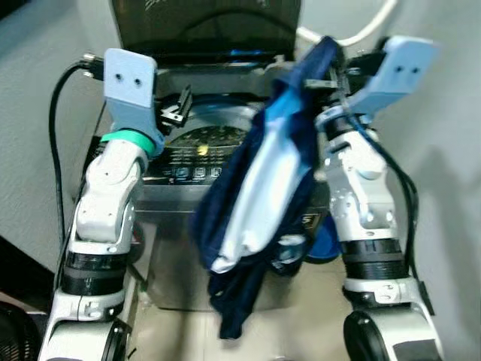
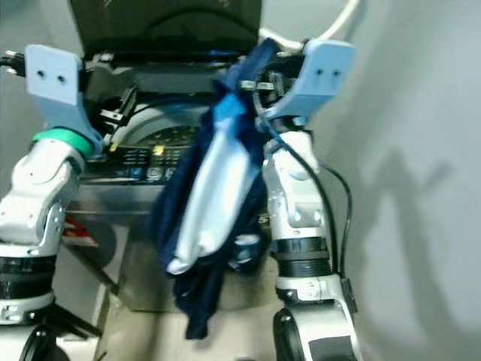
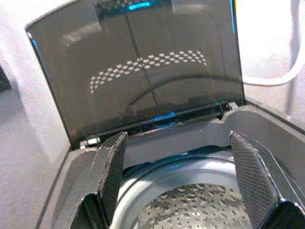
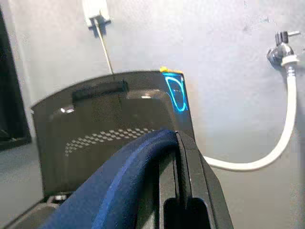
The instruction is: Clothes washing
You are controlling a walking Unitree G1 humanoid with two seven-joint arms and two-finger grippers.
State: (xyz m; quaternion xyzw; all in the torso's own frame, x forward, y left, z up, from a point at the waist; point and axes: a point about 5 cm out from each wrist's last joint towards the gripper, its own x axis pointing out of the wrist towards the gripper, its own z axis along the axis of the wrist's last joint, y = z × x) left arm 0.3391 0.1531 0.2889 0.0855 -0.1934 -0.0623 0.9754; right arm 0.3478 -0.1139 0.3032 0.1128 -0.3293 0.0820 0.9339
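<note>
Above the open washing machine (image 1: 218, 143), the right gripper (image 1: 325, 75) pinches a dark blue garment (image 1: 255, 203) that drapes down across the control panel (image 1: 195, 162). Left gripper (image 3: 174, 186) hovers spread over the drum (image 3: 190, 205); a white hose (image 4: 267, 157) curves behind.

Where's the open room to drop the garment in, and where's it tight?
Free: the drum mouth, bordered by the raised lid behind and the control panel in front; the open left tool hovers over it. Tight: the right tool, shut on the blue garment, which drapes over the washer's front.
</note>
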